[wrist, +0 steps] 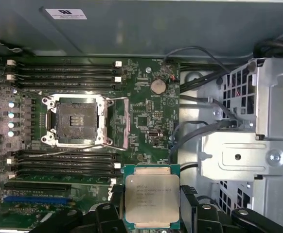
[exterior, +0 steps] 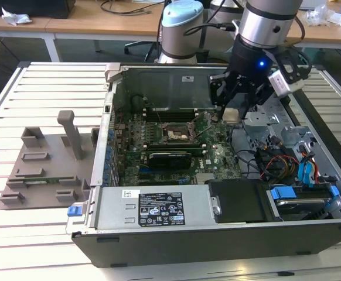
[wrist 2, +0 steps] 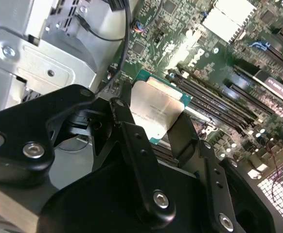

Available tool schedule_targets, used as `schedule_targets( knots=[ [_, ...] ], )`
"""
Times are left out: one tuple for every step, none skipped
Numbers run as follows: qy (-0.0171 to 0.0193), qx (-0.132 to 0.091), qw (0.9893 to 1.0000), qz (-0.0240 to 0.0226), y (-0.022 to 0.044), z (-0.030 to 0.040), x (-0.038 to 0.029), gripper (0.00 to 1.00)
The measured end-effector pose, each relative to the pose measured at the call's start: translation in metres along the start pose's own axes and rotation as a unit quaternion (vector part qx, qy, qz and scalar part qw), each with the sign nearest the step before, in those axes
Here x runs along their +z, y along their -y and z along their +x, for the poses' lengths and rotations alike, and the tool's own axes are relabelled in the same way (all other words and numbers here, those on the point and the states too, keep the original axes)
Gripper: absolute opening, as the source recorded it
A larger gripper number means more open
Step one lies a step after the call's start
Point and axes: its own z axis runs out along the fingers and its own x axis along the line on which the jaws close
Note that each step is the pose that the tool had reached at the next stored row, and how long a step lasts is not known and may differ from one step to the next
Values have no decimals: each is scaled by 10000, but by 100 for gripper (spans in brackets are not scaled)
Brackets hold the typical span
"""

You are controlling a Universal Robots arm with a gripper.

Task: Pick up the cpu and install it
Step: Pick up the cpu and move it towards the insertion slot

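I have the cpu (wrist: pixel 152 196) pinched in the pincer (wrist: pixel 152 208). Its black fingers (wrist 2: pixel 124 116) press on two opposite edges, so the metal top faces my first wrist view and nothing touches the underside, which I take to be the delicate face. The chip hangs flat and level above the circuit board (wrist: pixel 146 102) inside the computer case (exterior: pixel 159 219), which lies open on its side on the slatted desk (exterior: pixel 47 88) so I can reach in from above. The socket (wrist: pixel 77 121) is bare, its dark bed showing and ringed by its metal frame, ready to take the chip. The cpu is not over it: in the first wrist view it sits well apart from the socket, across a bank of memory slots (wrist: pixel 66 162). In the exterior view the pincer hovers to the right of the socket. By my reckoning the pick-up is done and the seating is not.
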Motion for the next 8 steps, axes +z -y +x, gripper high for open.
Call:
schedule_targets(
  knots=[
    [0, 1, 10000, 1, -14, 13, 8, 55],
    [0, 1, 10000, 1, -26, 20, 15, 55],
    [0, 1, 10000, 2, -44, 27, 24, 55],
    [0, 0, 10000, 3, -62, 32, 33, 55],
    [0, 1, 10000, 4, -75, 36, 41, 55],
    [0, 1, 10000, 4, -95, 41, 51, 55],
    [0, 0, 10000, 4, -110, 43, 58, 55],
    [0, 1, 10000, 5, -128, 46, 65, 55]
  ],
)
